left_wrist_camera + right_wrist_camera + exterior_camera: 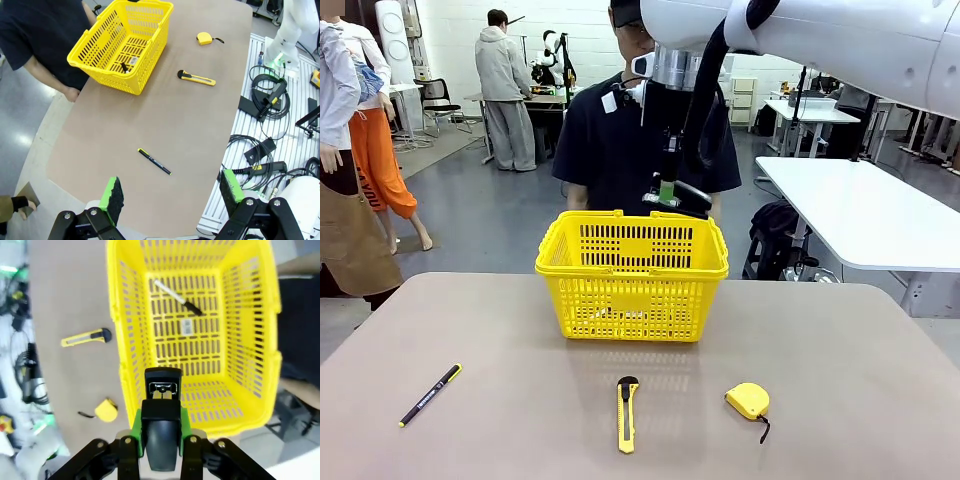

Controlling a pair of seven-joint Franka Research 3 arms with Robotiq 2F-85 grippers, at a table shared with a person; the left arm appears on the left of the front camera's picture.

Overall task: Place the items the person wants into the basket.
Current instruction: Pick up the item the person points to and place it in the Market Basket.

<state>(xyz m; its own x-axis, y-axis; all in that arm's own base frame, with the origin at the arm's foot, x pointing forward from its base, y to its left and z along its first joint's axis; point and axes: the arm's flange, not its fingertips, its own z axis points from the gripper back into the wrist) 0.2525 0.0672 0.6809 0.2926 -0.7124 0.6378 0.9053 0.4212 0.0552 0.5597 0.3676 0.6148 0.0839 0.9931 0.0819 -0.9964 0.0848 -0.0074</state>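
Gripping 1 stapler (161, 407) over 1 basket (632, 300), R end effector (161, 424); L end effector (172, 191) spread.

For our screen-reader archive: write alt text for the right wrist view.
The right hand, shut on a dark stapler, hovers over the yellow basket with a marker inside. A utility knife and tape measure lie on the table beside it.

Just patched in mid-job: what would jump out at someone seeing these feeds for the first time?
The bright yellow basket sits at the far middle of the table, with the right gripper shut on the dark stapler directly above it and a marker lying on its floor. Nearer the robot, the tape measure, utility knife and pen lie apart on the tabletop. The left gripper hangs open at the table's left side.
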